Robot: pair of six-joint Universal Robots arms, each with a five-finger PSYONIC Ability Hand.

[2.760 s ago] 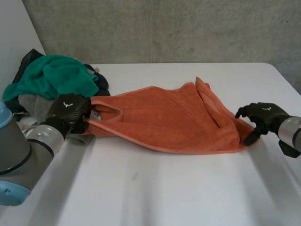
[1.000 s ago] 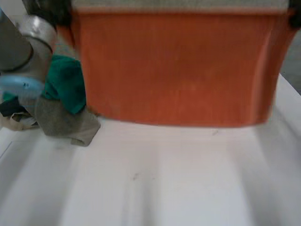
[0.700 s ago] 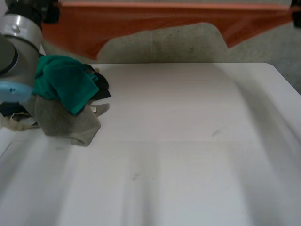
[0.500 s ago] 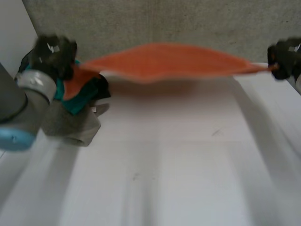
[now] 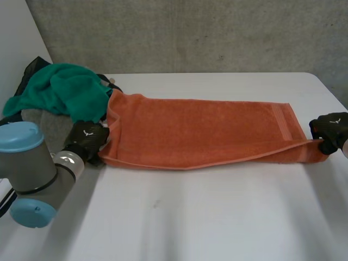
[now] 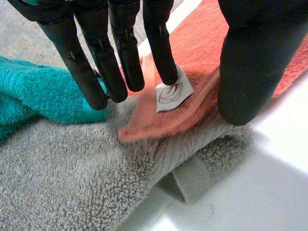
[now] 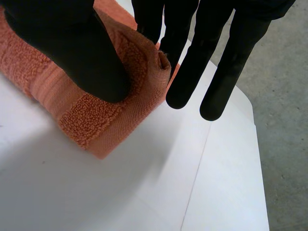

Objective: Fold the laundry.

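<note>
while pinned at one end, lying long and flat across the middle of the frame: orange towel (image 5: 201,128), near edge turned under toward the right. at far left, beside a laundry pile (image 5: 60,92) of teal and grey, left robot hand (image 5: 87,139) open over one corner, fingers apart from thumb. at far right, right robot hand (image 5: 329,128) pinching the opposite corner. held there, probably to keep the fold straight on the white tabletop (image 5: 190,217).
</note>
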